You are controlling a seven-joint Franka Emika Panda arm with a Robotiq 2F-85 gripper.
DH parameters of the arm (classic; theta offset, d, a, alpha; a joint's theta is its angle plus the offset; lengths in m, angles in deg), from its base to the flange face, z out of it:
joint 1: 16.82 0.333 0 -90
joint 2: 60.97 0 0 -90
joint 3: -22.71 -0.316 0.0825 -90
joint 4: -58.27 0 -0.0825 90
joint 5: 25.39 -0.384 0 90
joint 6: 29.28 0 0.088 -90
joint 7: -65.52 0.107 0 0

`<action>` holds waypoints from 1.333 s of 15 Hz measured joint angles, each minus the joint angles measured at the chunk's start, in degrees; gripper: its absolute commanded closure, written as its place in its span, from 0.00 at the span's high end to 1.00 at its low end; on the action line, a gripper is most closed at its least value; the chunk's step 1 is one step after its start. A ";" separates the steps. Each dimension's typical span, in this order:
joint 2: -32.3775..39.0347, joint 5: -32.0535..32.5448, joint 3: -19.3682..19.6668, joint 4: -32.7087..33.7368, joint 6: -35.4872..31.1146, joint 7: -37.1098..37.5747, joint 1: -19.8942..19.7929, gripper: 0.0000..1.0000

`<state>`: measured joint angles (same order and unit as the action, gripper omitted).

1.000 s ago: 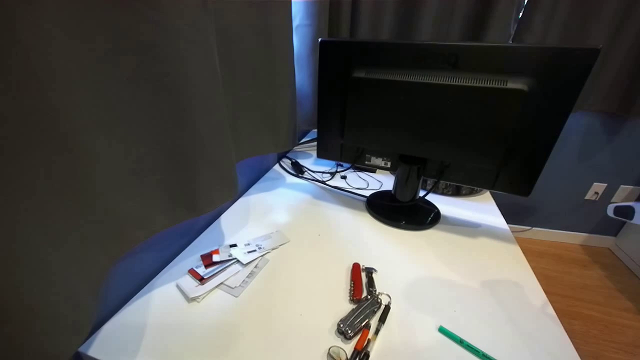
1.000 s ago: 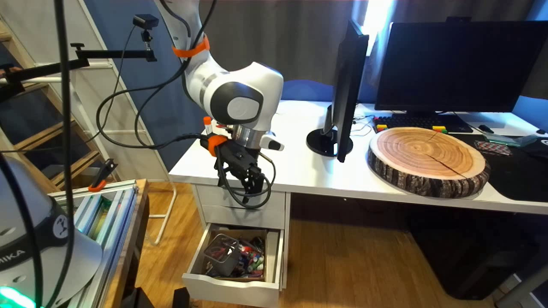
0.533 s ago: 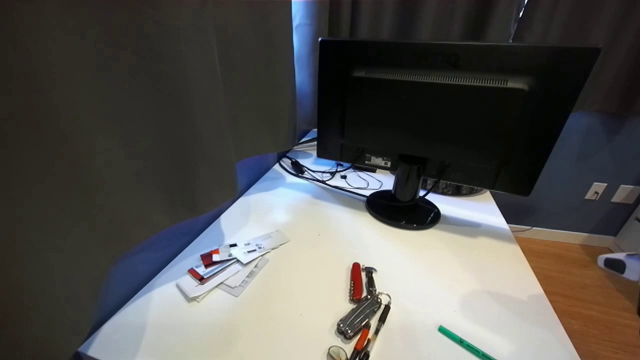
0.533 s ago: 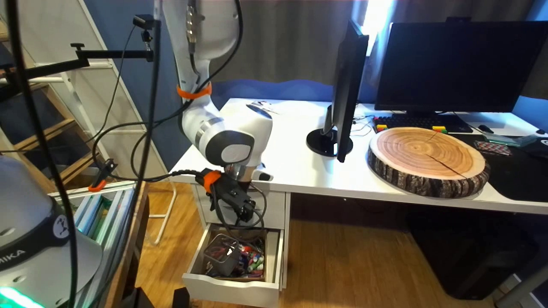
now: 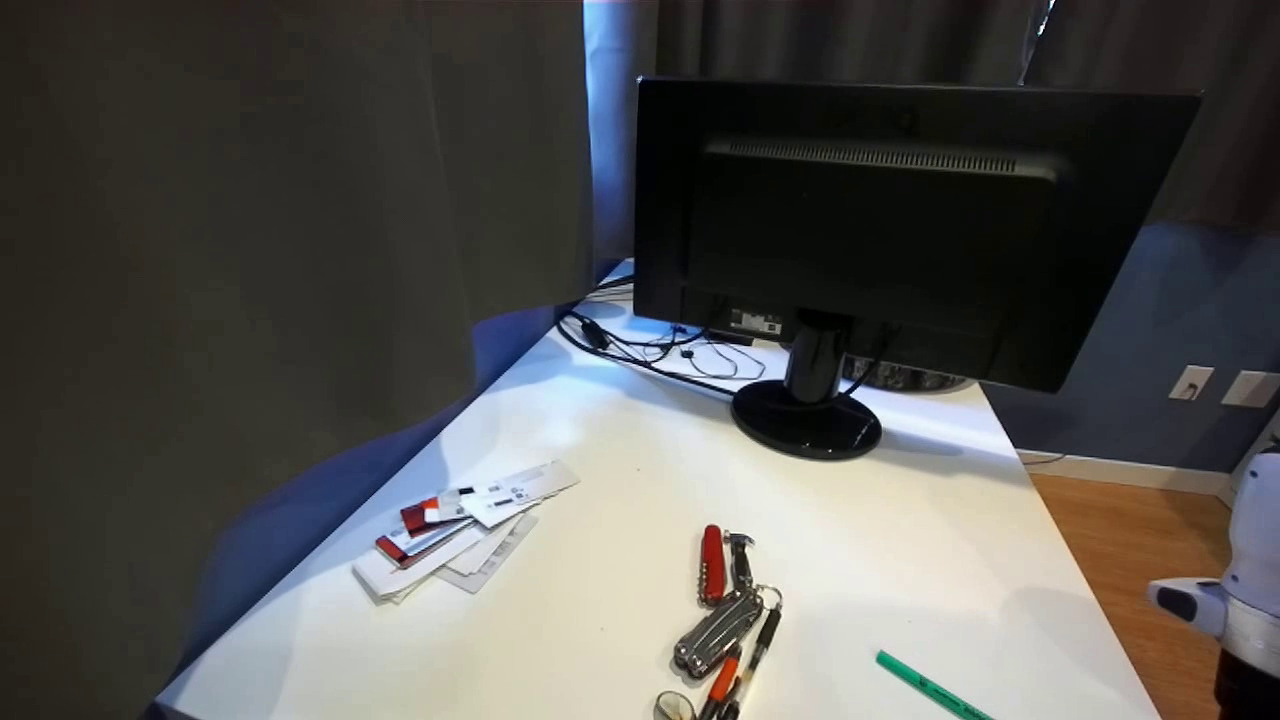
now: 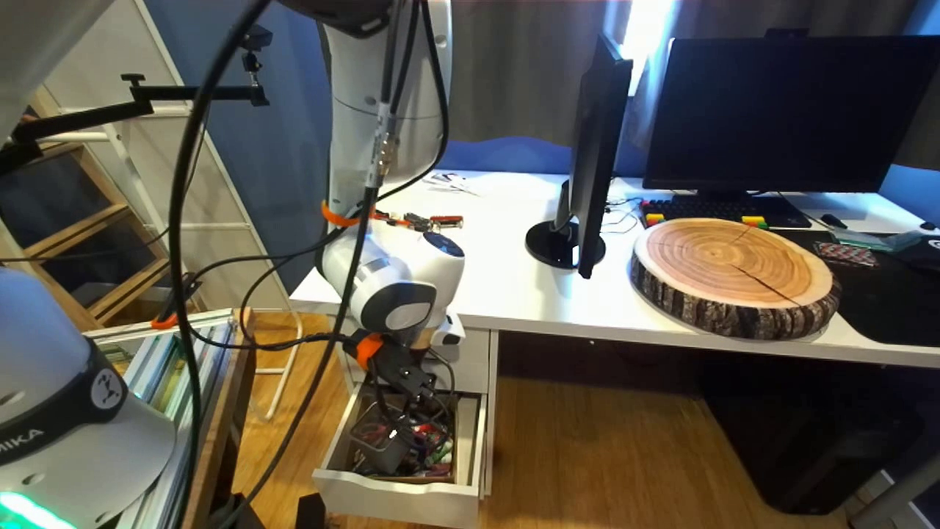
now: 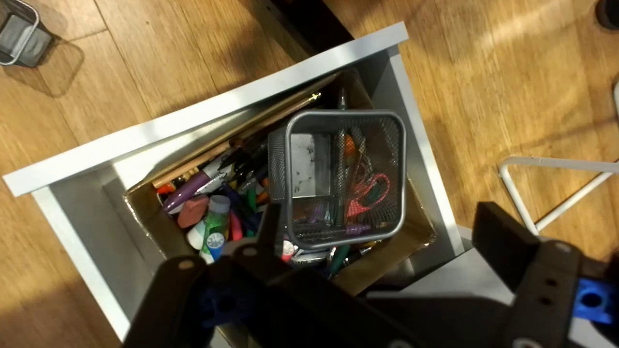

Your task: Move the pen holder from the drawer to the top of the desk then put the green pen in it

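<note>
Down comes the black two-fingered gripper, lower than a second ago, spread wide (presumably to straddle mesh) above the open white drawer holding the squarish grey wire-mesh pen holder!

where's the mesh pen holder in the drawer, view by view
In an exterior view: the pen holder is low, left of centre, in the open drawer.
In the wrist view: the pen holder is just right of centre; the mesh cup at upper left is another.
In an exterior view with the back of a black monitor: not there.
Shared landmark where the pen holder shows: the open drawer.
</note>
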<state>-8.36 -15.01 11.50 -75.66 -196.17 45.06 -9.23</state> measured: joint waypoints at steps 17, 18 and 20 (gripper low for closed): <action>14.66 2.15 2.88 14.58 -0.97 0.00 0.44 0.38; 15.03 2.16 2.96 15.03 -0.97 0.00 0.46 0.30; 15.67 2.17 3.08 15.78 -0.97 0.00 0.46 0.16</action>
<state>7.31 -12.84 14.58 -59.88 -197.14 45.06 -8.77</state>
